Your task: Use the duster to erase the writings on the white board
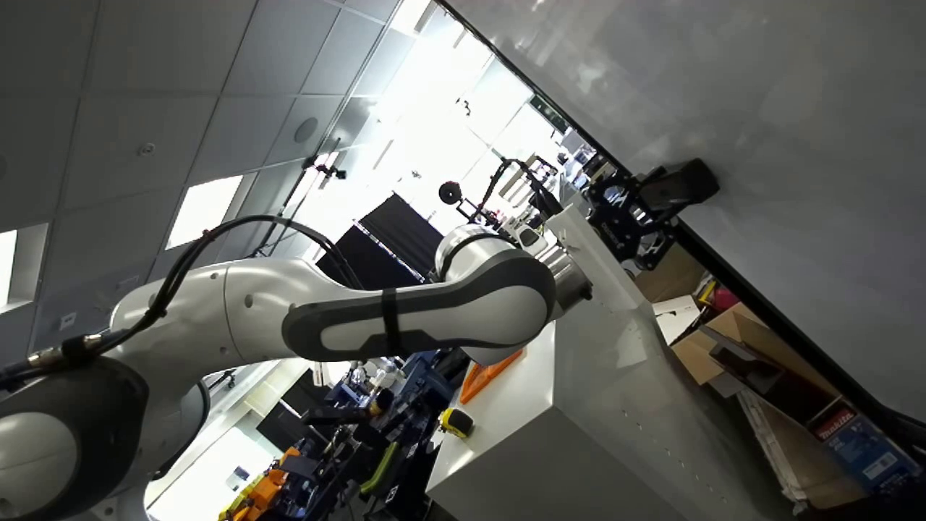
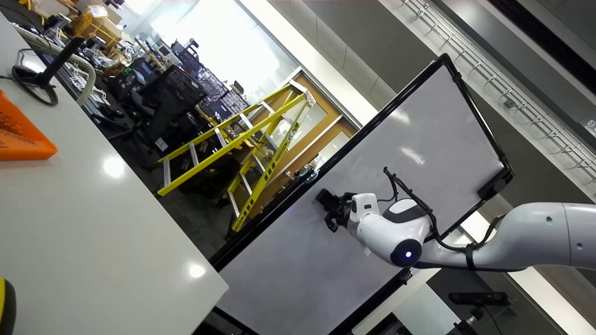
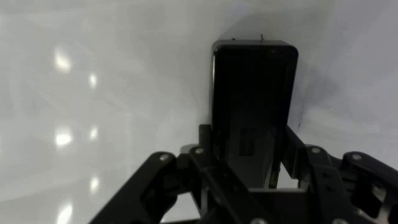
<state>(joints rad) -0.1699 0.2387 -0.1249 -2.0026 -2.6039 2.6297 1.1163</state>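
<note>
The white board (image 1: 810, 239) is a large pale grey panel with a black border, and it also shows in an exterior view (image 2: 298, 265). My gripper (image 3: 248, 141) is shut on the duster (image 3: 253, 90), a black block, with one finger on each side. The duster shows in both exterior views (image 1: 684, 184) (image 2: 327, 199), at the board's surface; its wiping face is hidden. In the wrist view, a thin dark line (image 3: 301, 119) is on the board right of the duster. Small dark marks (image 3: 261, 37) show at its top edge. Faint grey smears show around it.
A white table (image 2: 139, 246) holds an orange tray (image 2: 23, 135) and a yellow tape measure (image 1: 456, 422). Cardboard boxes (image 1: 752, 347) and a blue Makita box (image 1: 864, 445) sit near the board's edge. A yellow ladder (image 2: 247, 144) stands beyond the board.
</note>
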